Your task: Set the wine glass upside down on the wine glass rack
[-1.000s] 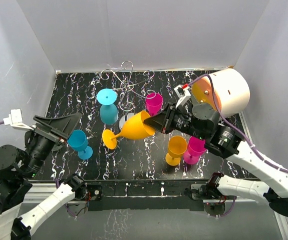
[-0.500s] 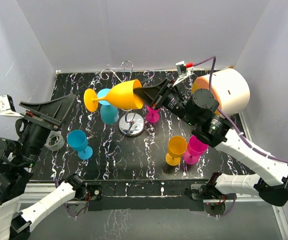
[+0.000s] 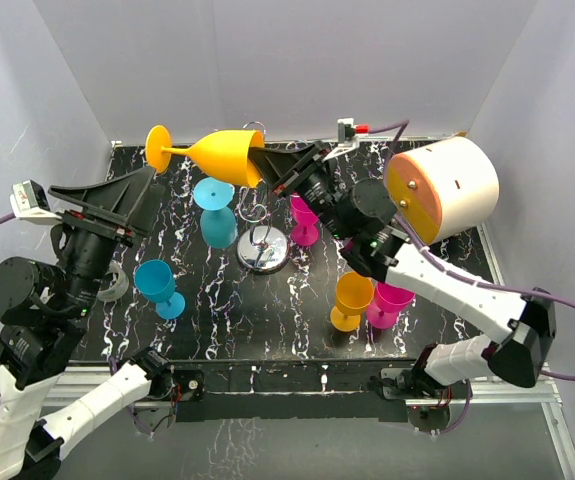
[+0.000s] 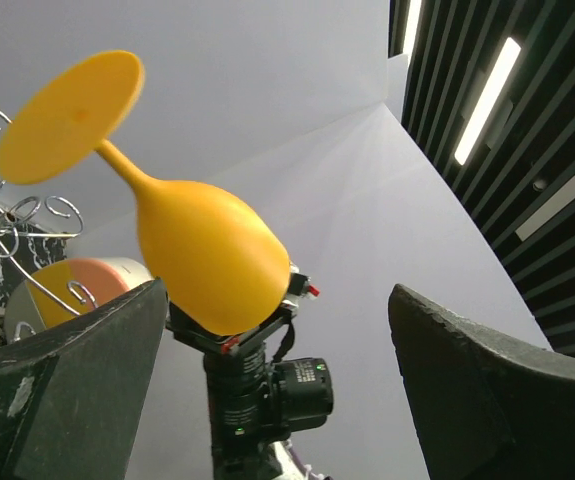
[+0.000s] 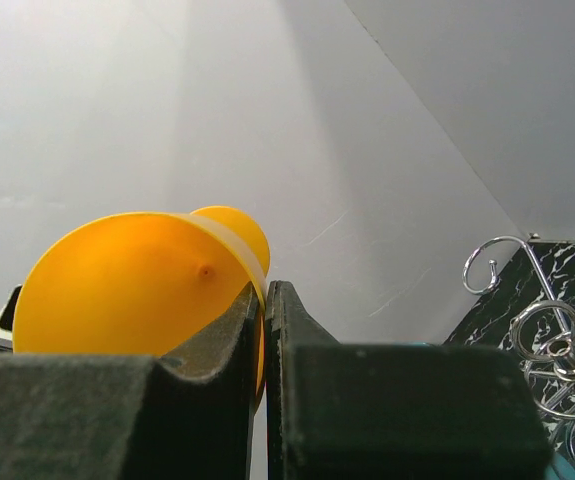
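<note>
My right gripper (image 3: pixel 270 170) is shut on the rim of a yellow wine glass (image 3: pixel 222 155). It holds the glass on its side high above the back of the table, foot (image 3: pixel 158 147) to the left. The glass also shows in the right wrist view (image 5: pixel 127 300), pinched between the fingers, and in the left wrist view (image 4: pixel 202 250). The silver wire rack (image 3: pixel 262 215) with its chrome base (image 3: pixel 263 250) stands below the glass; its scroll arms show in the right wrist view (image 5: pixel 547 340). My left gripper (image 3: pixel 132 205) is open and empty at the left.
A teal glass (image 3: pixel 214 212) hangs upside down on the rack and another teal glass (image 3: pixel 158 284) stands front left. Magenta glasses (image 3: pixel 305 215) (image 3: pixel 391 298) and a yellow glass (image 3: pixel 351 297) stand to the right. A white-and-orange cylinder (image 3: pixel 445 187) is back right. A tape roll (image 3: pixel 112 282) lies at the left.
My right gripper has lifted the yellow glass from well above the table's middle up and back over the rack, foot still leftward. My left arm rose and tilted upward.
</note>
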`<move>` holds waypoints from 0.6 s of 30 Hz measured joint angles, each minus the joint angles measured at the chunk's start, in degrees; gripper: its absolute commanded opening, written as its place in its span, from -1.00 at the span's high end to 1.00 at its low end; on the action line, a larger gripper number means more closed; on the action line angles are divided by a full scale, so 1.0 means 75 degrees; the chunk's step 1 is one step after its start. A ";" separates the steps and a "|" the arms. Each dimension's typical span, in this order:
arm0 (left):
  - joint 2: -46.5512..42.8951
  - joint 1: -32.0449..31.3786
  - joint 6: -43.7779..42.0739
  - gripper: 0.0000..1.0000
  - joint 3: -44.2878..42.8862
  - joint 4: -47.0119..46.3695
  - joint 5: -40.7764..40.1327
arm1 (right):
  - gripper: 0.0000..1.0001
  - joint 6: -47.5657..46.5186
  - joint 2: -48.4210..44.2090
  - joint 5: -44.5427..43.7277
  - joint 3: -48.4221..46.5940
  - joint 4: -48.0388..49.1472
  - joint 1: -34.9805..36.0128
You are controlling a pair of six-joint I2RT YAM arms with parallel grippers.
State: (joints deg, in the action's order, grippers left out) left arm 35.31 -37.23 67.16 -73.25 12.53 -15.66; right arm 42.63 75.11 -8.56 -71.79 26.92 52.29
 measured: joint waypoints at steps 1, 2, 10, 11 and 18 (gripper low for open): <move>0.0044 0.0000 0.0038 -0.82 0.0000 -0.0073 -0.0006 | 1.00 0.0041 0.0149 -0.0020 0.0000 0.0140 0.0000; 0.0122 0.0000 0.0070 -0.82 0.0000 -0.0189 -0.0026 | 1.00 0.0082 0.0286 -0.0020 0.0000 0.0277 0.0000; 0.0662 0.0000 0.0157 -0.51 0.0119 -0.1043 -0.0277 | 1.00 0.0399 0.0839 0.0149 -0.0233 0.0956 0.0035; 0.0694 0.0000 0.0192 -0.47 0.0160 -0.1113 -0.0329 | 1.00 0.0417 0.0839 0.0169 -0.0259 0.1035 0.0044; 0.0997 0.0000 0.0469 -0.40 0.0154 -0.0953 -0.1172 | 1.00 0.0475 0.0836 0.0289 -0.0358 0.1358 0.0082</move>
State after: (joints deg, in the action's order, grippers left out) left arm 42.78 -37.23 70.67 -72.10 5.39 -24.45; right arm 46.19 81.38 -6.39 -74.48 37.10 52.90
